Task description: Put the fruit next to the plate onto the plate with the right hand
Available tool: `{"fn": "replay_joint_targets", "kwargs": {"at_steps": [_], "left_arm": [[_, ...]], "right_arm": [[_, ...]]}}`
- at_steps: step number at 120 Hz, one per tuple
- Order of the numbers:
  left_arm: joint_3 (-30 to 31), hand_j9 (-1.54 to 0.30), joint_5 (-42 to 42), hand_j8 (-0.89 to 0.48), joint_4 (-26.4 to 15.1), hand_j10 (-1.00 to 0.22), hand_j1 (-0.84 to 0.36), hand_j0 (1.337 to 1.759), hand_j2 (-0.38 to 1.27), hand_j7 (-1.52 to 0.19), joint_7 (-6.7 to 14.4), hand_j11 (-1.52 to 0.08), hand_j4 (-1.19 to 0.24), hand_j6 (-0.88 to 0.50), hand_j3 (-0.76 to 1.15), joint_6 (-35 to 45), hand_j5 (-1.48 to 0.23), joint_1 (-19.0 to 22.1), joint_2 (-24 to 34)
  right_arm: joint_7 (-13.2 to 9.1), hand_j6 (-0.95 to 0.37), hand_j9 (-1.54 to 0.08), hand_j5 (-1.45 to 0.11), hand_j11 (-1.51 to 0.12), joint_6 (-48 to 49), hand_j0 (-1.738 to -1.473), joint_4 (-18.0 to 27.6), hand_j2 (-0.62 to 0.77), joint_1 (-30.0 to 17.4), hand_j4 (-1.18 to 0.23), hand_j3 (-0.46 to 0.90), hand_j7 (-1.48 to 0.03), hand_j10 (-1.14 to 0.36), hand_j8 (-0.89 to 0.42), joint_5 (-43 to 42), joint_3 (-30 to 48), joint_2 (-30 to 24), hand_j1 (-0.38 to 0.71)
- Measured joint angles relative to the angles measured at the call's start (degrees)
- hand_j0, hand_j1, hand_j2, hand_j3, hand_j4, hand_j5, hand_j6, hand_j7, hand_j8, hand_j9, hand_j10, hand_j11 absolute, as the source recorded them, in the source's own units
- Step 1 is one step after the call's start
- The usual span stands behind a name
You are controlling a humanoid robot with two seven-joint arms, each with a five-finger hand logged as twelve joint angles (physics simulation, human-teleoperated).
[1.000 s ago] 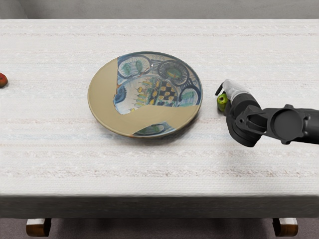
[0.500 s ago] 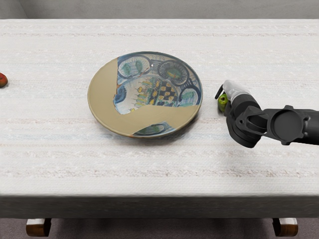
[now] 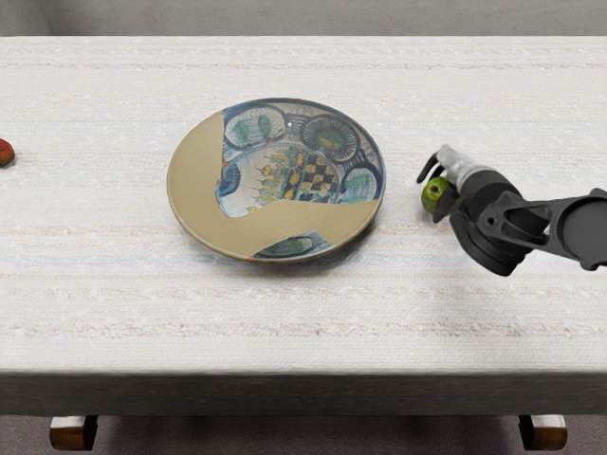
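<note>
A small green fruit [image 3: 434,192] sits just right of the patterned plate [image 3: 194,185], a short gap from its rim. My right hand [image 3: 438,190] comes in from the right edge, its dark fingers [image 3: 427,172] curled around the fruit from above and below. The hand hides only part of the fruit's right side; most of it shows. Whether the fruit still touches the table I cannot tell. The plate is wide, tan on its left and front, with blue and green patterns elsewhere, and nothing lies on it.
A small red object [image 3: 5,152] lies at the table's far left edge. The white tablecloth [image 3: 303,303] stretches wide in front of the plate. The table's front edge runs along the bottom of the view.
My right hand and forearm have shifted to the right, away from the plate, and the green fruit has moved a little right with them. The plate has not moved.
</note>
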Motion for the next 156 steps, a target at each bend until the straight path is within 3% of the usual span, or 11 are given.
{"fn": "replay_joint_targets", "kwargs": {"at_steps": [40, 80, 116, 156], "left_arm": [[0.0, 0.0, 0.1, 0.0, 0.0, 0.0, 0.35, 1.658, 0.0, 0.0, 0.0, 0.0, 0.0, 0.0, 0.0, 0.0, 0.0, 0.2, 0.0], [0.0, 0.0, 0.2, 0.0, 0.0, 0.0, 0.35, 1.658, 0.0, 0.0, 0.0, 0.0, 0.0, 0.0, 0.0, 0.0, 0.0, 0.3, 0.0], [0.0, 0.0, 0.2, 0.0, 0.0, 0.0, 0.35, 1.658, 0.0, 0.0, 0.0, 0.0, 0.0, 0.0, 0.0, 0.0, 0.0, 0.4, 0.0], [0.0, 0.0, 0.2, 0.0, 0.1, 0.0, 0.35, 1.658, 0.0, 0.0, 0.0, 0.0, 0.0, 0.0, 0.0, 0.0, 0.0, 0.4, 0.0]], "right_arm": [[0.0, -0.48, -0.86, -0.85, -0.87, 0.3, -1.654, 7.4, 0.16, 3.0, -0.64, 0.0, -0.84, -0.42, -0.33, 1.0, 3.6, -3.5, 0.15], [0.0, -0.49, -0.88, -0.88, -0.9, 0.2, -1.654, 12.0, 0.12, 10.0, -0.64, 0.0, -0.85, -0.43, -0.34, 7.1, 4.2, -2.8, 0.12], [0.0, -0.48, -0.9, -0.9, -0.91, 0.0, -1.654, 11.4, 0.11, 15.6, -0.64, 0.0, -0.86, -0.41, -0.32, 12.8, 5.2, 2.8, 0.12], [0.0, -0.49, -0.9, -0.89, -0.91, 0.7, -1.653, 3.8, 0.11, 17.0, -0.65, 0.0, -0.86, -0.42, -0.33, 14.9, 6.6, 11.5, 0.11]]}}
